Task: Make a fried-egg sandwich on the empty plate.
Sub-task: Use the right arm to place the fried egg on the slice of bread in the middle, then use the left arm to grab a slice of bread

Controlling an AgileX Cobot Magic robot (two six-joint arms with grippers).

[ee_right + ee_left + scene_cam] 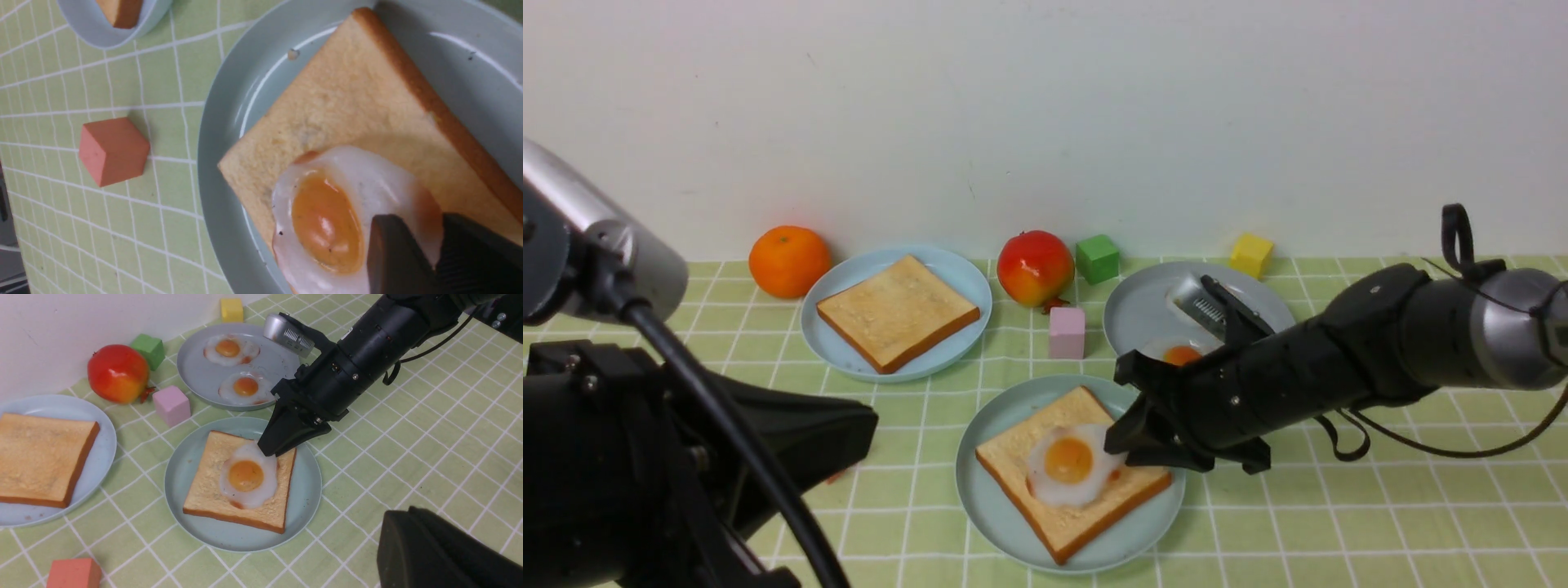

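Over the egg [1068, 462] edge hovers the right hand [1114, 446].

a robot test bench dressed up as a play kitchen
a green checked cloth [1339, 523] set against a bare white wall [1045, 98], pale plastic plates [992, 523] carrying a glossy toy fried egg [1068, 464] and toast [1021, 453], an orange [789, 261], coloured blocks [1098, 258], and black robot arms [1298, 376] reaching over the spread.
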